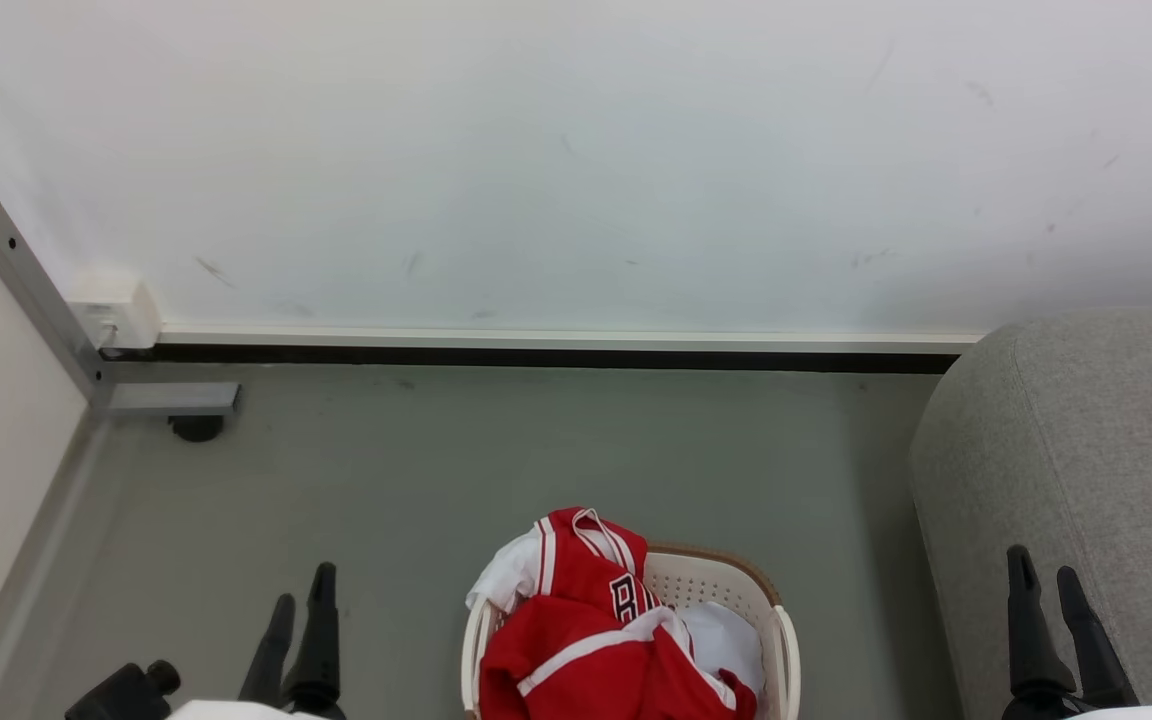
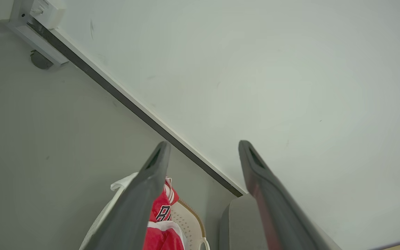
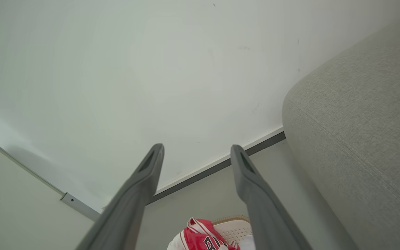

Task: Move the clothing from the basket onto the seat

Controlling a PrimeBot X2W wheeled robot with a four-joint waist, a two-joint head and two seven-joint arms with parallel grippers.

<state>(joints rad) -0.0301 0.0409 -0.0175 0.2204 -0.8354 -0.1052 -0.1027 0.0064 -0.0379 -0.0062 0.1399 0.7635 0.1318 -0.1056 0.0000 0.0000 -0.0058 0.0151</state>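
Note:
Red clothing with white stripes and black lettering is heaped in the white basket on the floor at the bottom centre of the head view, spilling over its far rim. A white cloth lies with it. The grey seat stands to the right. My left gripper is open to the left of the basket and holds nothing. My right gripper is open in front of the seat, right of the basket. The wrist views show the clothing, the basket and the seat.
A white wall with a dark baseboard closes the far side. A metal frame leg with a white box and a black foot stands at the left corner. Grey floor lies between wall and basket.

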